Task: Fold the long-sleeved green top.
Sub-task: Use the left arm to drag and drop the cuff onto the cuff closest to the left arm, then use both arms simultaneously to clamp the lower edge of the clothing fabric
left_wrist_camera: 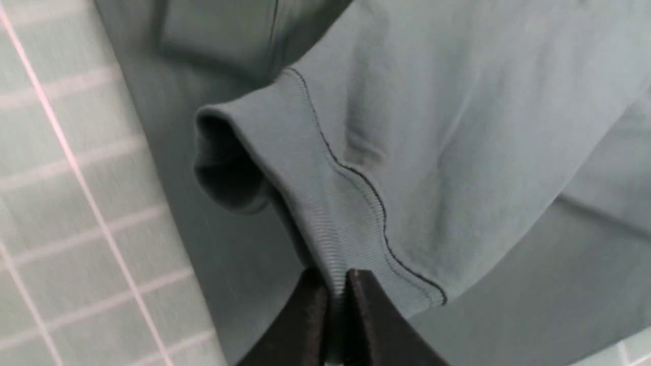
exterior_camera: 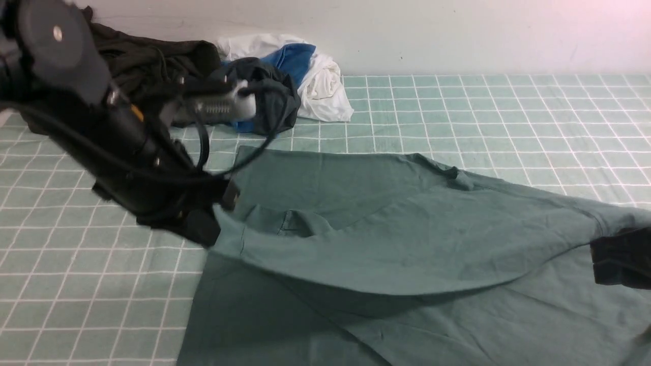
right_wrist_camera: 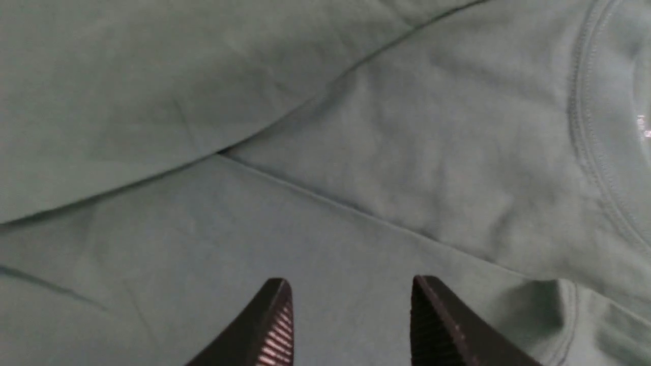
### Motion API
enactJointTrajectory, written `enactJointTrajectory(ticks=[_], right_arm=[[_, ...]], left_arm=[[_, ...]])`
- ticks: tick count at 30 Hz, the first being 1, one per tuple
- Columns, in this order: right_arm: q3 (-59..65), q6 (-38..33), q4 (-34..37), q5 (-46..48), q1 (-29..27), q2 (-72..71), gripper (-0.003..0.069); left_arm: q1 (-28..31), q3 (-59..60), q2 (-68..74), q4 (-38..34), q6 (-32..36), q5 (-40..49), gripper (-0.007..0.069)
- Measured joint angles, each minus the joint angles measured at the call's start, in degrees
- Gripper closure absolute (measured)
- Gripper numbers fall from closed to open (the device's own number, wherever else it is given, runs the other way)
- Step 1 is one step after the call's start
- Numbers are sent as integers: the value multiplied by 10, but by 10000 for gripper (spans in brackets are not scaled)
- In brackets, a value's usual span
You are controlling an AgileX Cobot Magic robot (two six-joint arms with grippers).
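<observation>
The green long-sleeved top (exterior_camera: pixel 407 239) lies spread over the checked cloth, reaching from the middle to the right and front edges of the front view. My left gripper (left_wrist_camera: pixel 335 284) is shut on the ribbed cuff (left_wrist_camera: pixel 305 168) of one sleeve and holds that sleeve lifted across the body; in the front view this gripper (exterior_camera: pixel 211 231) sits at the top's left edge. My right gripper (right_wrist_camera: pixel 351 300) hangs open well above the top's fabric (right_wrist_camera: pixel 356 152), with nothing between its fingers. Only a dark part of the right arm (exterior_camera: pixel 620 262) shows at the right edge.
A very dark garment (exterior_camera: pixel 152 56) lies at the back left. Beside it is a dark grey garment (exterior_camera: pixel 274 96) with blue and white cloth (exterior_camera: pixel 320 81). The checked tablecloth (exterior_camera: pixel 508 117) runs to the white wall behind.
</observation>
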Motion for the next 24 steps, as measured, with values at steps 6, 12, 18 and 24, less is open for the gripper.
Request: enactJointTrajectory(ticks=[6, 12, 18, 24], right_arm=[[0, -74, 63, 27, 7, 0, 356], [-19, -103, 75, 137, 107, -3, 356], [-22, -104, 62, 200, 212, -37, 356], [-22, -98, 58, 207, 293, -116, 356]], left_arm=[[0, 118, -2, -11, 42, -75, 573], [0, 132, -6, 3, 97, -60, 341], [-43, 116, -16, 38, 111, 65, 237], [-210, 179, -42, 112, 122, 69, 263]])
